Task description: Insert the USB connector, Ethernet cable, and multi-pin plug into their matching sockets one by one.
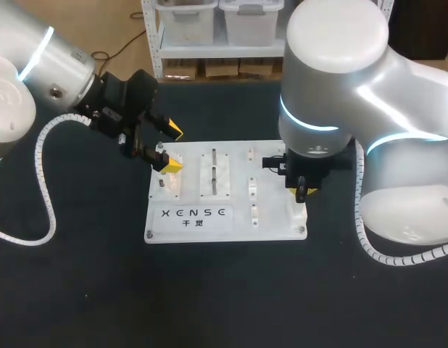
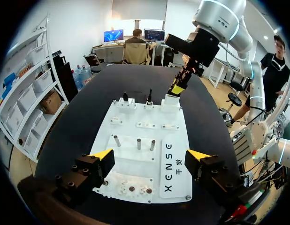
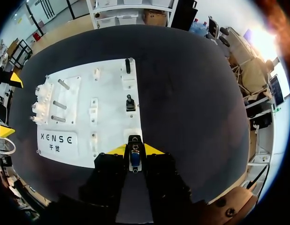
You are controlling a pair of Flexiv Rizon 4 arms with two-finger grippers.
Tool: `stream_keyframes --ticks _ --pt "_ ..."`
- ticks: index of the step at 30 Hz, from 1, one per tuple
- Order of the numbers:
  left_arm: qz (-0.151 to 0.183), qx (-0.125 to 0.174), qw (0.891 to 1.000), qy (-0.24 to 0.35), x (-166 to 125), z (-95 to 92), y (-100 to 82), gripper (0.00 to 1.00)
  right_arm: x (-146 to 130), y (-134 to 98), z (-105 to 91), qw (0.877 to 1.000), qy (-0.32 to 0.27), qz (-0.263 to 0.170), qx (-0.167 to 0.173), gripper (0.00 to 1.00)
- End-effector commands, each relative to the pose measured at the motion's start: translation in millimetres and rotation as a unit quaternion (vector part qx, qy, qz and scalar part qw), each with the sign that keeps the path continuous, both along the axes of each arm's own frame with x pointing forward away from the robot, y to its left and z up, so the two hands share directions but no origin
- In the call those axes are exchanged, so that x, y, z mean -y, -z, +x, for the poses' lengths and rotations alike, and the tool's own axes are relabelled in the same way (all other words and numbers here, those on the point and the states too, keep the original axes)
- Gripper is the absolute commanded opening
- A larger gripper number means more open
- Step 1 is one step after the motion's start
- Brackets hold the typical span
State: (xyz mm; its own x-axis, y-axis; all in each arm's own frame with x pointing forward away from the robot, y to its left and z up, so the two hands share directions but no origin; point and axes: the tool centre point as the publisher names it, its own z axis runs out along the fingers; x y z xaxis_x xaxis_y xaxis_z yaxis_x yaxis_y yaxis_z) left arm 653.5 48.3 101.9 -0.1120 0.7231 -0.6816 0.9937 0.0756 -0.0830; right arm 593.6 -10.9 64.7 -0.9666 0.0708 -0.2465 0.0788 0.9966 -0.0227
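Observation:
A white socket board (image 1: 231, 226) (image 2: 135, 133) (image 3: 112, 117) lies at the table's middle. My right gripper (image 1: 302, 193) (image 3: 134, 151) hangs over the board's right near corner, shut on a small blue and metal USB connector (image 3: 134, 158) that points down at a white socket block (image 3: 132, 137). Two black plugs (image 3: 127, 65) (image 3: 130, 102) stand on white holders farther along that same side of the board. My left gripper (image 1: 171, 148) (image 2: 149, 157) is open and holds nothing above the board's left far corner. In the left wrist view the right gripper (image 2: 178, 89) shows at the board's far end.
Three metal pegs (image 2: 139, 143) (image 3: 59, 104) stand upright on the board's left half, under and ahead of my left gripper. Small white blocks (image 1: 251, 187) line the board's middle. Dark table surface (image 1: 224, 290) surrounds the board on every side.

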Motion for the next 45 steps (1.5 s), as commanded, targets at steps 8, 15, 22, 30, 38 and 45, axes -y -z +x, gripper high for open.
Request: stream_keyframes --ticks 8,15,22,30,38,45 --pt "0.001 -0.001 1.0 0.001 0.0 0.9 -0.2 1.0 0.1 1.4 -1.1 1.0 -0.003 -0.002 0.001 0.0" --pt "0.001 -0.001 1.0 0.001 0.0 0.9 -0.2 1.0 1.9 7.5 -6.8 1.0 -0.003 -0.002 -0.003 0.0" --pt "0.001 -0.001 1.0 0.001 0.0 0.9 -0.2 1.0 3.7 14.9 -7.8 1.0 0.004 -0.004 -0.007 0.0" --pt "0.001 -0.001 1.0 0.001 0.0 0.9 -0.2 1.0 8.2 30.8 1.0 1.0 0.02 -0.009 -0.015 0.0" --pt "0.001 -0.001 1.0 0.001 0.0 0.9 -0.2 1.0 7.2 49.5 5.1 0.999 0.013 -0.009 -0.039 0.0" --pt "0.001 -0.001 1.0 0.001 0.0 0.9 -0.2 1.0 7.6 64.4 3.0 0.998 0.012 -0.01 -0.063 0.0"
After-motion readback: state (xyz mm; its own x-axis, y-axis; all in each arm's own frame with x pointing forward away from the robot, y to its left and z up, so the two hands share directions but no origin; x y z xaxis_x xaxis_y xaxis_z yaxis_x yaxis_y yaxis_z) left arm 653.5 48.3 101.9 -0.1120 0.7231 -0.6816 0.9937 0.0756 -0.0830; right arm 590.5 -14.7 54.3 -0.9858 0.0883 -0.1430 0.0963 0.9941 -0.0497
